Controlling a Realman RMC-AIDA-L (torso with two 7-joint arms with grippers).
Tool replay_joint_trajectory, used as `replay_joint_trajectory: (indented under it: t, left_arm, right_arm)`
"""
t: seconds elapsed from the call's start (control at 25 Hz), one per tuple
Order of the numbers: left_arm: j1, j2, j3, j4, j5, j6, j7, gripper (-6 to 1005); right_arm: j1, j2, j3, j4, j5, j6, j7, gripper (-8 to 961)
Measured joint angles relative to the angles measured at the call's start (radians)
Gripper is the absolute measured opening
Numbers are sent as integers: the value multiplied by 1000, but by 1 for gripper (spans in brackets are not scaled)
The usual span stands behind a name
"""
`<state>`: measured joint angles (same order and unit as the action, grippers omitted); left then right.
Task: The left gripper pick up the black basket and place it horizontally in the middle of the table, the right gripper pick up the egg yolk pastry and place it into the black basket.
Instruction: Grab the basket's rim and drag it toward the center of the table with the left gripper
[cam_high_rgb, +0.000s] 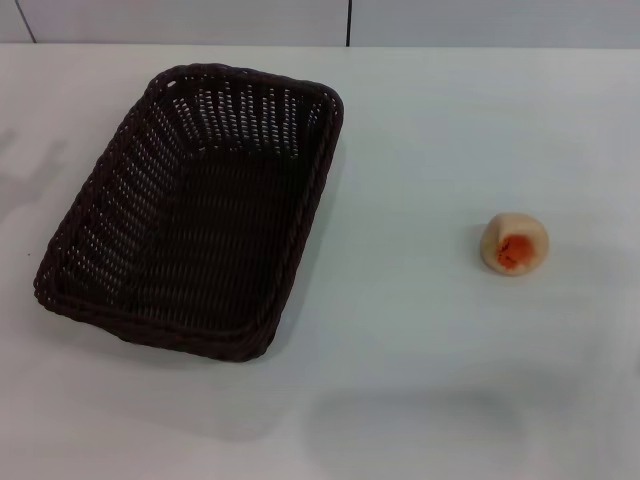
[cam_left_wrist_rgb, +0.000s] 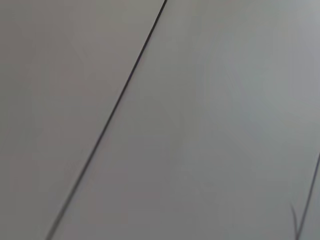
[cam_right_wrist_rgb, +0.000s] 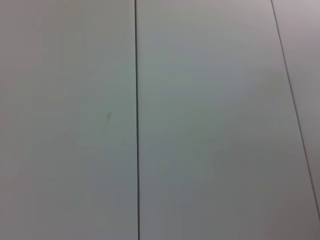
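Spanning the whole head view, the tabletop (cam_high_rgb: 420, 380) is a plain white surface and carries both task items.

The black basket (cam_high_rgb: 195, 205) lies at roughly 9 o'clock from the tabletop centre. It rests upright on its base with nothing inside, and its long axis runs obliquely, from about 1 o'clock at the far end to 7 o'clock at the near end. It is therefore neither centred nor horizontal.

The egg yolk pastry (cam_high_rgb: 515, 243) sits at roughly 3 o'clock, well apart from the basket, with its orange-red patch facing the camera.

Neither the left claw nor the right claw appears in any view. Both wrist views show only pale panels with dark seams. Whether either claw is wide, narrow or holding anything cannot be told, although nothing on the tabletop is being gripped.

Judged step in hand: the left claw's approach to the basket, already begun.

Recommended procedure:
1. Grip the braided rim on one long side, near its midpoint, so the load hangs balanced.
2. Seat one finger inside the sloping wall and one outside.
3. Lift only enough to clear the tabletop.
4. Rotate until the long axis runs 9 to 3 o'clock.
5. Set down at centre, leaving the pastry undisturbed.
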<state>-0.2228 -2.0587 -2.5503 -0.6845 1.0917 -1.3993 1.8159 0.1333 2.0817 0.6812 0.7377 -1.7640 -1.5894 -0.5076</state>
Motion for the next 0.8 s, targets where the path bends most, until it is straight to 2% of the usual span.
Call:
replay_joint_trajectory:
  t: [0.12,0.16,0.2,0.28,0.32,0.44,0.48,0.52,0.64,0.68,0.72,0.8]
  left_arm:
    - [1,1,4,-119,97,35,-223,812]
    - [-4,2,6,-185,169,41,-332,812]
    - [-4,2,6,-185,169,41,-332,812]
    - [-21,2,13,-271,283,44,-490,812]
    - [-21,2,13,-271,283,44,-490,812]
    - [-41,3,14,-346,392,44,-618,811]
    - [-53,4,15,-392,467,44,-694,811]
    - [-53,4,15,-392,467,44,-694,811]
    - [-82,5,25,-478,619,45,-818,811]
    - [-100,5,48,-531,718,45,-889,811]
    - [-100,5,48,-531,718,45,-889,811]
    - [-115,5,84,-588,819,44,-954,811]
  right_arm:
    - [0,1,0,1,0,0,0,532]
    - [1,1,0,2,0,0,0,532]
    - [2,1,0,2,0,0,0,532]
    - [4,1,-1,3,0,-1,0,532]
    - [4,1,-1,3,0,-1,0,532]
    - [6,1,-2,3,0,-1,0,532]
    - [7,1,-2,3,0,-2,0,532]
    - [7,1,-2,3,0,-2,0,532]
    - [8,1,-2,5,0,-3,0,533]
    - [8,1,-2,9,0,-4,0,533]
    - [8,1,-2,9,0,-4,0,533]
    - [9,1,-2,11,0,-4,0,533]
